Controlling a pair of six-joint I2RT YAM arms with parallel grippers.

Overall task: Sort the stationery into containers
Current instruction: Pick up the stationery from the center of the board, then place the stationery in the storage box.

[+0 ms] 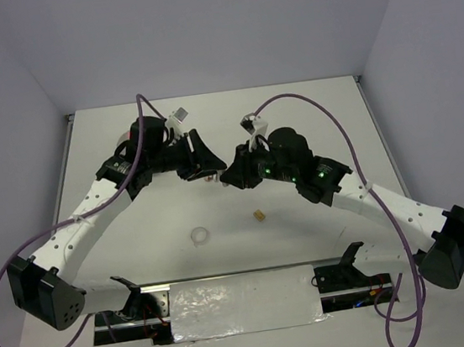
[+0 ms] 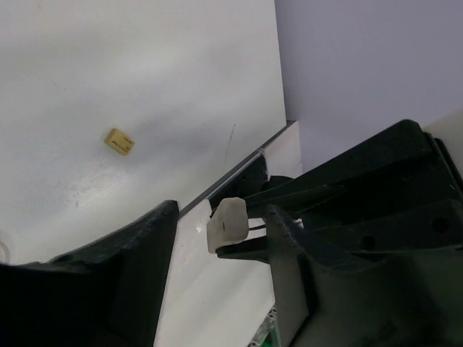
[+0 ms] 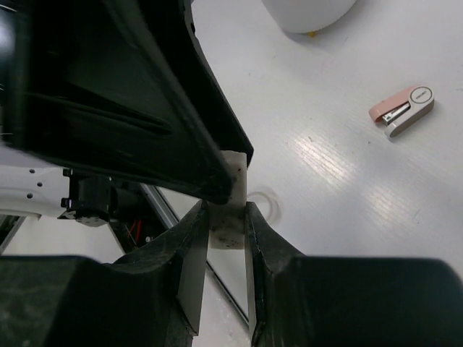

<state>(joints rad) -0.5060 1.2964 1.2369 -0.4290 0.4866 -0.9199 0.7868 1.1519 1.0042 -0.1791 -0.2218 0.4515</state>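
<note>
Right hand [image 3: 226,224] pinches a whitish block [image 3: 235,188]; left hand [image 2: 222,217] stands parted around it. Beyond lies a pink stapler [image 3: 402,110], its marking unreadable.

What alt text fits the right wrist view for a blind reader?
The right jaws pinch a small whitish block, with the black left jaws overlapping its top. Behind, on the white table, lie a pink stapler and the edge of a white dish.

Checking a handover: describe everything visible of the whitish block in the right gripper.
The block is small, whitish, rectangular with rounded corners, rubbery-looking like an eraser, with dark smudges. It stands upright, clamped by the right gripper above the table. The left gripper flanks it with open jaws; one finger overlaps its top, contact unclear.
</note>
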